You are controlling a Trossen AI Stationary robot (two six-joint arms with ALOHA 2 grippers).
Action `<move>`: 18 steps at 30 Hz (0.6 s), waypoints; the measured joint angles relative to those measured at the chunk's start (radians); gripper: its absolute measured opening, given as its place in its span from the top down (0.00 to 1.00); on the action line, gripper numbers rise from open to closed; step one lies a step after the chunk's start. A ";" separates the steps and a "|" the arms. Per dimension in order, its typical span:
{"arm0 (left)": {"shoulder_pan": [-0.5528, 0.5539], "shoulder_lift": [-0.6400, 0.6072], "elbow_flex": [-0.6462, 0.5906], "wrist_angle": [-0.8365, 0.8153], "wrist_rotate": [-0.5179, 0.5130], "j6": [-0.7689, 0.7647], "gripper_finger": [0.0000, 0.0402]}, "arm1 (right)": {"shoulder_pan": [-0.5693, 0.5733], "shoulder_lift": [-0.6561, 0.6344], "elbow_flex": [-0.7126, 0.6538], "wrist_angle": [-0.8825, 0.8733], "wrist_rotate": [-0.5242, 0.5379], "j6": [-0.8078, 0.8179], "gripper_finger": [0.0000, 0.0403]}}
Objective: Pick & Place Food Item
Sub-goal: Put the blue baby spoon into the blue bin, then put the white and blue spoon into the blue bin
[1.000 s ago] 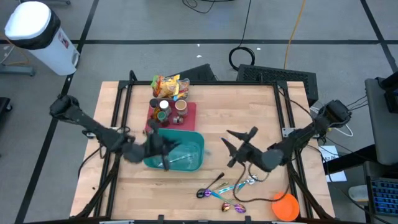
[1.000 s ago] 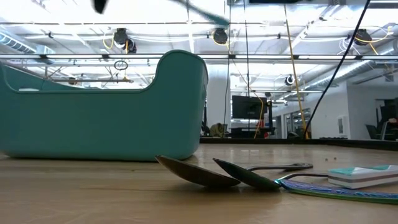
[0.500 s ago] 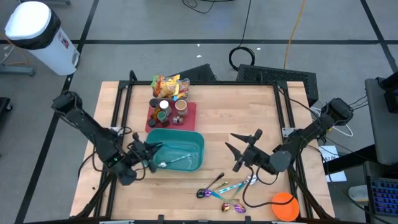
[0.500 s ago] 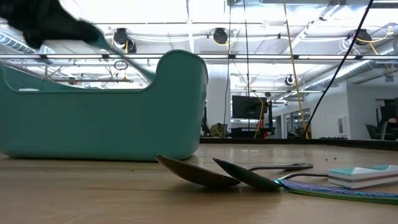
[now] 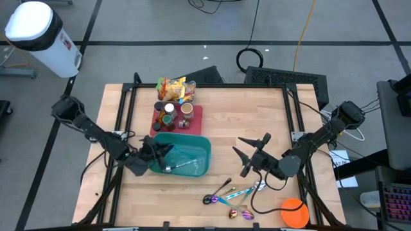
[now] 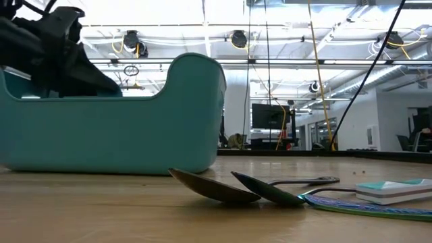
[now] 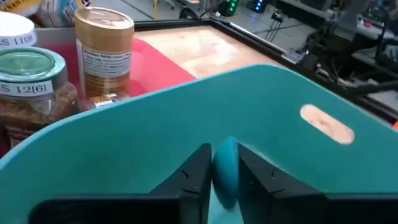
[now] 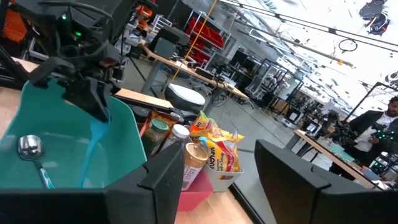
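Over the teal bin point(image 5: 192, 154), left gripper point(image 5: 156, 151).

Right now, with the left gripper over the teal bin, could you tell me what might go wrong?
The left gripper holds a teal utensil handle upright close to the teal bin wall; lowering could snag the rim. The spoon already inside may get knocked. The right gripper waits open, clear of it.

Left gripper point(image 5: 157, 150), left of frame centre in the high view, fingers nearly closed. Right gripper point(image 5: 250, 154), right of centre, jaws spread apart, nothing held.
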 joint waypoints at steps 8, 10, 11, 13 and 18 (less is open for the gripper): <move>0.041 0.000 0.002 -0.001 0.017 0.010 0.69 | 0.015 0.000 0.000 -0.006 0.003 0.014 0.52; 0.046 0.000 0.012 -0.001 0.042 0.031 0.63 | 0.032 0.000 0.000 -0.006 0.003 0.040 0.52; 0.046 -0.005 0.019 -0.004 0.058 0.045 0.59 | 0.041 0.000 0.000 -0.006 0.002 0.059 0.52; 0.046 -0.030 0.039 -0.005 0.095 0.091 0.52 | 0.068 -0.004 0.000 -0.009 0.000 0.084 0.52; 0.046 -0.099 0.106 -0.001 0.192 0.241 0.38 | 0.169 -0.025 0.000 -0.097 -0.034 0.155 0.52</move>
